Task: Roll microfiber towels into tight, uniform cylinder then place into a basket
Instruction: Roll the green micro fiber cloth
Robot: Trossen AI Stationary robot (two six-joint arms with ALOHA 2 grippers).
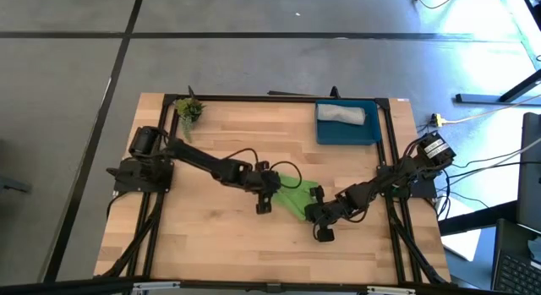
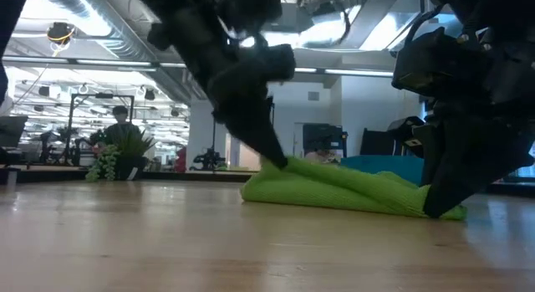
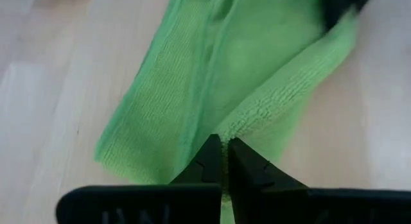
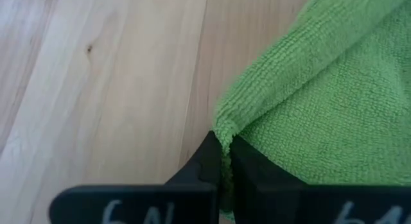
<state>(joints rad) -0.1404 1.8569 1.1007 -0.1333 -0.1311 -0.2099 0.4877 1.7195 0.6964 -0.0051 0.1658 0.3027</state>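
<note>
Both grippers pinch fuzzy lime-green towel edges — folded, flattened band.

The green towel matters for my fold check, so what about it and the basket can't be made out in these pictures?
- Green towel, high view: both ends covered by the left gripper and right gripper, each shut on it.
- Its layer count: folds unclear in every view.
- Grey towel in the basket: too small to judge how tightly it is rolled.
- Basket, low view: mostly hidden behind the green towel.
</note>
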